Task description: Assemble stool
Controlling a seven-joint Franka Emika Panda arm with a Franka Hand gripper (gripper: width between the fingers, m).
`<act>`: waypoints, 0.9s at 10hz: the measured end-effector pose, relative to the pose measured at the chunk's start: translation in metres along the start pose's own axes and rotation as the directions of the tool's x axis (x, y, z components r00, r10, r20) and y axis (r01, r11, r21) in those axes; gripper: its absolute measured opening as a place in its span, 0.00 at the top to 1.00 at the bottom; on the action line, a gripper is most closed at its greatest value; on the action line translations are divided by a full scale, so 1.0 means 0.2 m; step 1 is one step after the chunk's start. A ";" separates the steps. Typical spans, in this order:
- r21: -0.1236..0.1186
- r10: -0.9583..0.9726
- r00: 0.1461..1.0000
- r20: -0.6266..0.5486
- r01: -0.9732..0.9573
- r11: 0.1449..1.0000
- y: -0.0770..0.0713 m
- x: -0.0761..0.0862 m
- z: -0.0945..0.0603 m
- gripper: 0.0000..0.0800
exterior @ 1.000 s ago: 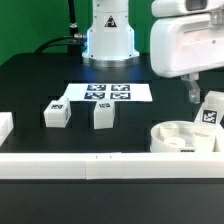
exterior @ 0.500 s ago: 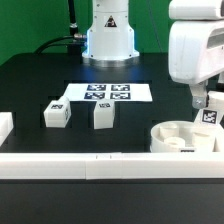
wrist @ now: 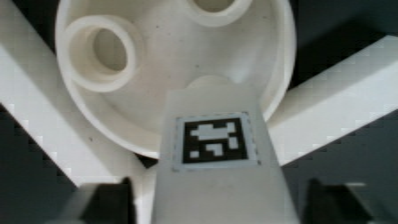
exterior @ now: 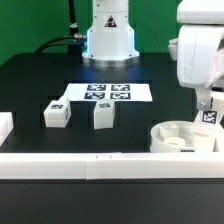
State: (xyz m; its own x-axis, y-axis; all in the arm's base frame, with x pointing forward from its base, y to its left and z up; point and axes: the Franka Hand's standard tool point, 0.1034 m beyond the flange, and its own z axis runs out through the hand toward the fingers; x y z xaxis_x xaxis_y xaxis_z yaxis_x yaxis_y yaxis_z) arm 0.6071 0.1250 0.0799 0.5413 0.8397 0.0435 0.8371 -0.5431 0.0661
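Jaws closing around tagged leg [wrist: 214,165] standing in seat [exterior: 183,137]; other seat sockets [wrist: 103,48] empty

Glossy white rounded robot arm base [exterior: 109,30] with dark joint seam, black cable behind, bulky white boxy end effector [exterior: 207,100], small dark fingers [exterior: 204,102]

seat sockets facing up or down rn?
Up. The seat lies flat with its round sockets open upward in both views; the gripper is closing around a leg standing in it.

White seat [exterior: 183,138] and white legs [exterior: 57,113] — black-and-white square tags — on a black table [exterior: 40,80].
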 end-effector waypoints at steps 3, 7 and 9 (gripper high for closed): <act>0.000 0.035 0.999 0.000 -0.035 0.999 0.01 -0.01 0.00 0.58; 0.008 0.399 0.917 -0.030 -0.399 0.917 0.01 -0.01 0.00 0.58; 0.018 0.607 0.793 -0.049 -0.607 0.794 0.01 -0.01 0.01 0.58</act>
State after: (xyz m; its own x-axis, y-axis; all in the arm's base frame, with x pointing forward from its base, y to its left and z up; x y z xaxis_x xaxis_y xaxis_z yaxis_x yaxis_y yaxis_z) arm 0.6082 0.1223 0.0789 0.9337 0.3362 0.1233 0.3377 -0.9412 0.0084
